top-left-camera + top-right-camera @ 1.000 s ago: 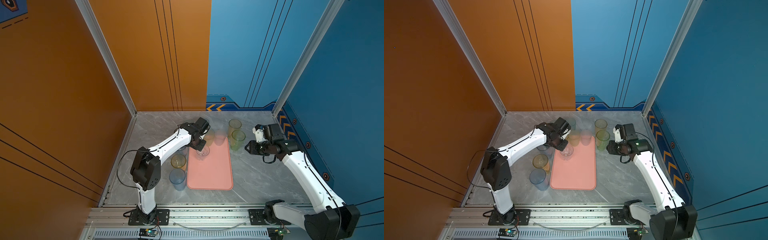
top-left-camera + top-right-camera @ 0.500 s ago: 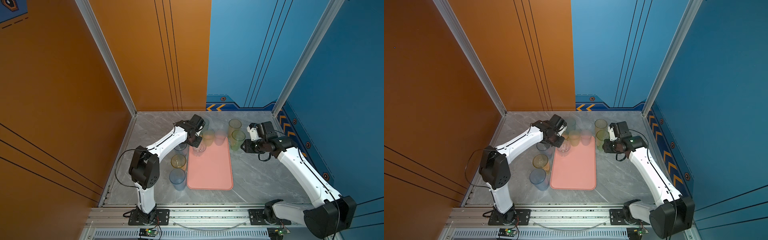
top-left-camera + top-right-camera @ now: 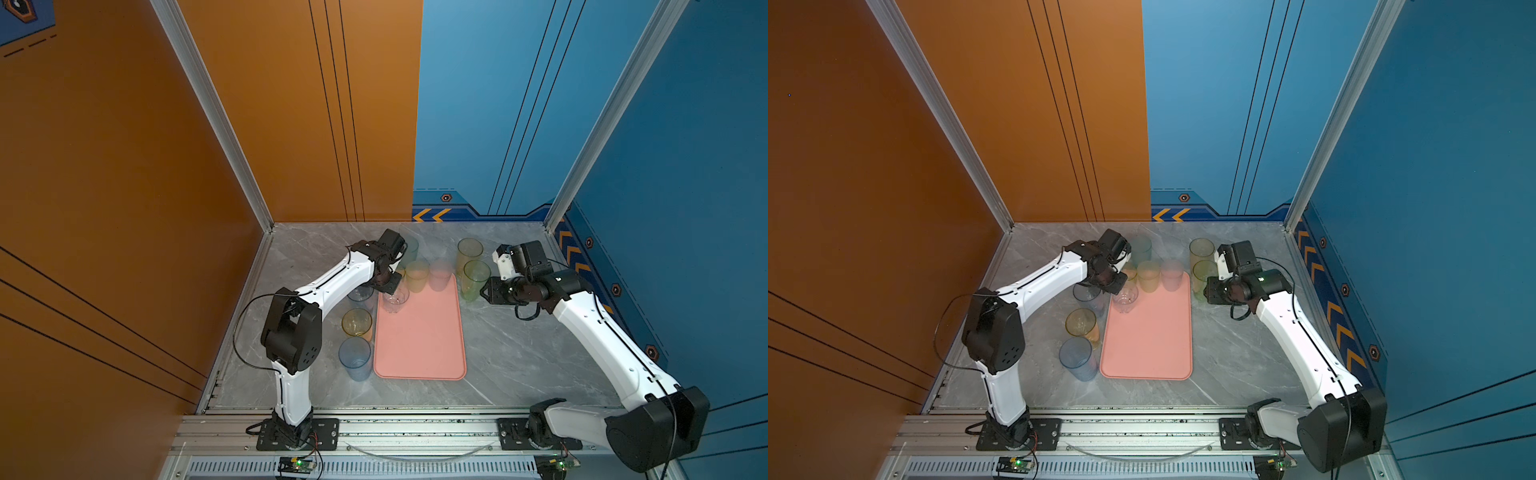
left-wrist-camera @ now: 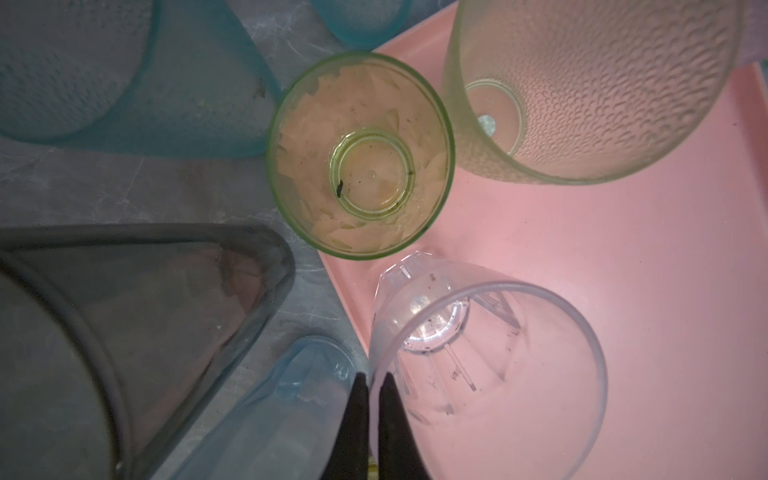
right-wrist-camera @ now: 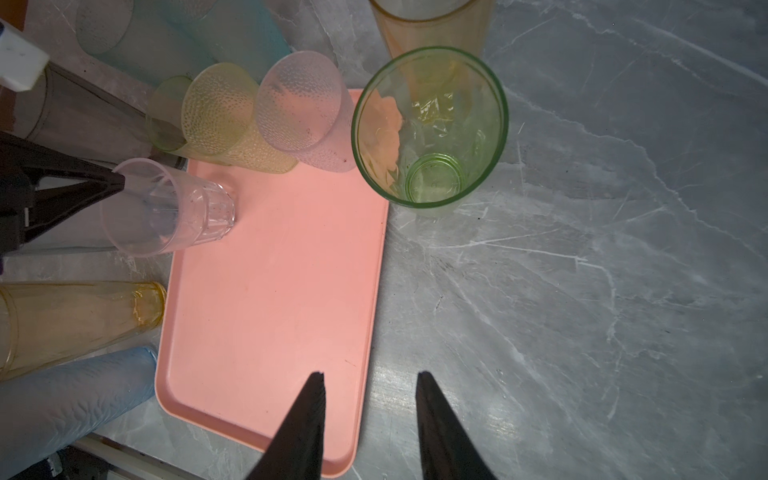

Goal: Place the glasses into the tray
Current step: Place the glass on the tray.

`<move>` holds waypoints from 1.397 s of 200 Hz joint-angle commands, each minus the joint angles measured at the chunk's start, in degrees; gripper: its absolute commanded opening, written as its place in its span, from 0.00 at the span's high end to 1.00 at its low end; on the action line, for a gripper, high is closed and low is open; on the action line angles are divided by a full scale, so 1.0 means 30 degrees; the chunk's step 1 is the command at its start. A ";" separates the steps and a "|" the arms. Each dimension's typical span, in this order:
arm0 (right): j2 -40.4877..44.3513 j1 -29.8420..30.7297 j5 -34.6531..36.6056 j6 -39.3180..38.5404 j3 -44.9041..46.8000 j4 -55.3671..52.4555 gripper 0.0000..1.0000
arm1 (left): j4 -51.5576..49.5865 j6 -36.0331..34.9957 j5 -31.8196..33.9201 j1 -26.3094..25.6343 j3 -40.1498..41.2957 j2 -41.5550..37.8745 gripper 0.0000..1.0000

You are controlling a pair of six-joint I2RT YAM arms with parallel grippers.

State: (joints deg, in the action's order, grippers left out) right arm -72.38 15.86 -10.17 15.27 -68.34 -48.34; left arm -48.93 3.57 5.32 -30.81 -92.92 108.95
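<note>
The left gripper [image 4: 373,376] is pinched tight on the rim of the clear glass [image 3: 395,298], one finger inside and one outside. The glass is over the far left corner of the tray [image 3: 419,345], close to its raised edge; whether its base is down yet I cannot tell. If the base lands on that edge, the glass will likely tip on release, and the inner finger could drag it over or knock the short green glass [image 4: 359,156] just beside it. The right gripper [image 5: 370,376] is partly open and empty, near the tall green glass [image 5: 430,124], which stands off the tray beside its right edge. Compared with a second ago, the clear glass has shifted slightly toward the tray's left edge, and the right gripper has come closer to the tall green glass.
</note>
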 commanded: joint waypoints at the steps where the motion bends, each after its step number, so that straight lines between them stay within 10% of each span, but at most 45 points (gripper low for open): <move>1: -0.0186 0.0149 0.0625 0.0213 -0.0691 -0.0029 0.64 | 0.0170 -0.0340 -0.0403 0.0218 -0.0258 0.0392 1.00; 279: -0.0315 0.0830 0.0843 0.0419 -0.0988 -0.0002 0.61 | 0.0220 -0.0149 -0.0133 -0.0124 -0.0774 -0.0090 0.74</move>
State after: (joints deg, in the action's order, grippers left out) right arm -73.19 17.80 -8.71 15.51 -69.93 -48.36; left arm -47.72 3.01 4.10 -30.52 -93.38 110.59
